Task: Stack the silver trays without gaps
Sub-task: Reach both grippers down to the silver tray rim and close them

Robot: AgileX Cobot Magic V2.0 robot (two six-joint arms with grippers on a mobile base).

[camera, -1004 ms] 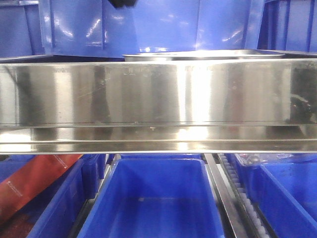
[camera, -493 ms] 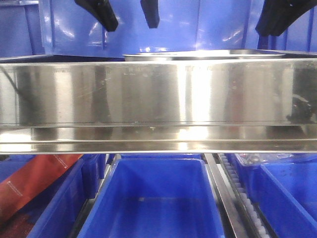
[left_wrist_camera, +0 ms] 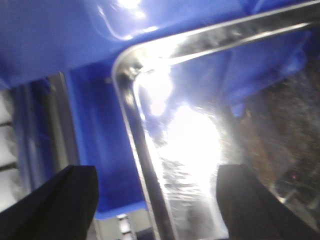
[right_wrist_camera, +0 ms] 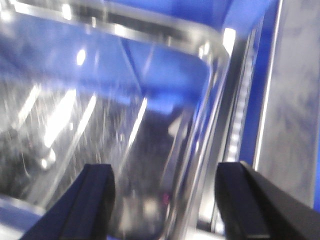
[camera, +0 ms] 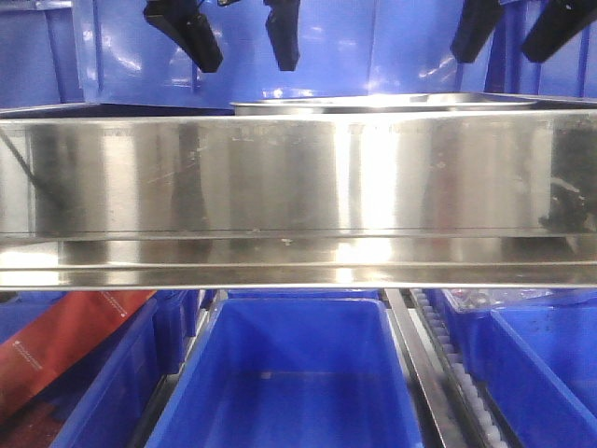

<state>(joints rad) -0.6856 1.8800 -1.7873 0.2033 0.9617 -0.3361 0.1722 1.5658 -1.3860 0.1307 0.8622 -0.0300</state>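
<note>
Since half a second ago the right gripper (camera: 518, 28) has shifted left, so both of its black fingers (camera: 476, 28) now show; the left gripper (camera: 240, 37) barely moved. Both hang spread wide and empty. One shallow rectangular shiny steel tray (camera: 382, 101) lies below them, an end rim between each finger pair.

Warehouse-like sorting station; rows of blue plastic bins (camera: 294, 341); broad steel band (camera: 298, 177)

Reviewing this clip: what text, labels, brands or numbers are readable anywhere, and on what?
No text is legible.
On the red flat package in the lower-left blue plastic bin: small white print, too small to read.
On the broad shiny steel band: faint marks near its top edge, illegible.
Both wrist views: blurred, no text visible.
</note>
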